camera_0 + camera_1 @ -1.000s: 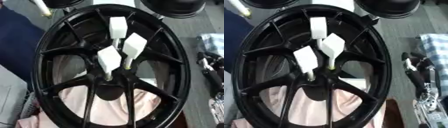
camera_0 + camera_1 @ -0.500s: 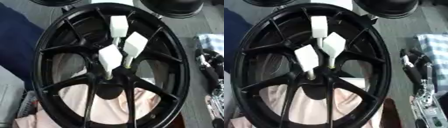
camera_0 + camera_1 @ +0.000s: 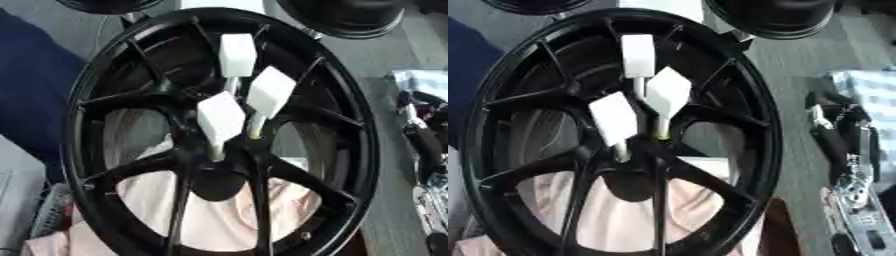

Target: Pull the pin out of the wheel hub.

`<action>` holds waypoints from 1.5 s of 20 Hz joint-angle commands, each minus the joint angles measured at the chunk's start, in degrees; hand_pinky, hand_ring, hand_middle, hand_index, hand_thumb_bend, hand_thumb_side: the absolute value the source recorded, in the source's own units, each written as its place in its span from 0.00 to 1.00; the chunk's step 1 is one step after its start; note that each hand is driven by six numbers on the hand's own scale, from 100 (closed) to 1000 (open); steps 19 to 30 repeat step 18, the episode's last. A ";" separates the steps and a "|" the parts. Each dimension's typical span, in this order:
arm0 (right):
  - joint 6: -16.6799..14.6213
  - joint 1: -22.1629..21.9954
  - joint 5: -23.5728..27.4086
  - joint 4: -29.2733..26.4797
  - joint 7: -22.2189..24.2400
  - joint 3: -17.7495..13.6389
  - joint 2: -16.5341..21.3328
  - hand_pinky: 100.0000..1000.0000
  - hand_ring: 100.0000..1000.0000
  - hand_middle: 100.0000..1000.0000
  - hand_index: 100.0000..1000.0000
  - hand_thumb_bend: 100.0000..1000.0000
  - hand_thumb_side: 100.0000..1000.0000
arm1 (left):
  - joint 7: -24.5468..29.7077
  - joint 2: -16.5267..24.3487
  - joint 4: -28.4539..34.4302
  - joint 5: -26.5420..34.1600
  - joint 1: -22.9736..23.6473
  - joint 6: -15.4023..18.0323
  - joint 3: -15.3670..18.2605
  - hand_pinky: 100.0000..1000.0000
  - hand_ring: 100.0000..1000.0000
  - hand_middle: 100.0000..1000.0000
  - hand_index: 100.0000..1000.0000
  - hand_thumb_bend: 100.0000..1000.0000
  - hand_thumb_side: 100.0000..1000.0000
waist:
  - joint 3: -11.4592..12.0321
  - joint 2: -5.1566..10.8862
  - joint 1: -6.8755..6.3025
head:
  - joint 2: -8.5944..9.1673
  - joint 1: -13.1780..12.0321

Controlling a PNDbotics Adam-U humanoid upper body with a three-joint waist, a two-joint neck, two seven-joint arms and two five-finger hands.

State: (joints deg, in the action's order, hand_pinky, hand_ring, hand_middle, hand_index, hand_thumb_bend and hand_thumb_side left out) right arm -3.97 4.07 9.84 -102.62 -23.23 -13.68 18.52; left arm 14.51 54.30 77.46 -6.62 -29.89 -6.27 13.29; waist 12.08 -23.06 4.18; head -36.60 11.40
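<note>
Pins [image 3: 220, 116] with cube-shaped white heads stand up out of the centre of the black wheel hub [image 3: 114, 85], three of them clustered just above the hub's round centre bore [image 3: 217, 184]. Each has a pale stem that runs down into a bolt hole beside that bore, so the white cubes are what sticks out and can be gripped. One pin rises nearest the bore on its left side, a second [image 3: 269, 91] just right of it, and a third [image 3: 237, 48] stands farther up, toward the hub's far rim. All three look seated; none is lifted clear of its hole.

The hub lies on a pale pink cloth [image 3: 219, 220], which shows through the lower spokes, probably there as padding under the rim. Beyond the hub's far rim sit two more dark round things [image 3: 350, 17], likely other wheels.

To the right of the hub, near its lower right rim, the robot's right arm and hand [image 3: 833, 145] show as a dark and silver shape along the picture's edge, well apart from the pins. I cannot tell whether its fingers are spread or curled. The left hand shows in neither view. No pin is held, but one has already been pulled and carried off; the right hand would have to cross over the rim to reach a white cube.
</note>
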 commanded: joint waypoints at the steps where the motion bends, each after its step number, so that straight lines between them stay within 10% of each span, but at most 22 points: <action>1: 0.02 0.50 0.01 -1.20 0.37 0.16 1.63 0.80 0.58 0.44 0.69 0.31 0.31 | -3.25 0.77 3.52 -1.35 2.86 0.65 1.35 0.85 0.77 0.74 0.86 0.43 0.88 | -0.36 1.07 -0.60 | 0.60 -0.85; 8: 0.01 0.88 0.33 -1.12 0.83 0.65 1.69 0.80 0.58 0.44 0.69 0.31 0.31 | -10.13 -1.77 12.85 4.86 6.35 0.06 2.88 0.75 0.61 0.52 0.68 0.05 0.64 | -1.16 1.33 -0.84 | 0.27 -1.65; 18: 0.08 2.92 0.36 -1.02 1.92 1.76 1.14 0.80 0.58 0.44 0.69 0.31 0.30 | -20.39 -15.36 28.61 15.12 3.65 -3.07 -4.70 0.73 0.58 0.50 0.68 0.06 0.70 | -2.03 1.30 -0.73 | 0.35 -2.45; 30: 0.08 2.92 0.36 -1.02 1.92 1.76 1.14 0.80 0.58 0.44 0.69 0.31 0.30 | -20.39 -15.36 28.61 15.12 3.65 -3.07 -4.70 0.73 0.58 0.50 0.68 0.06 0.70 | -2.03 1.30 -0.73 | 0.35 -2.45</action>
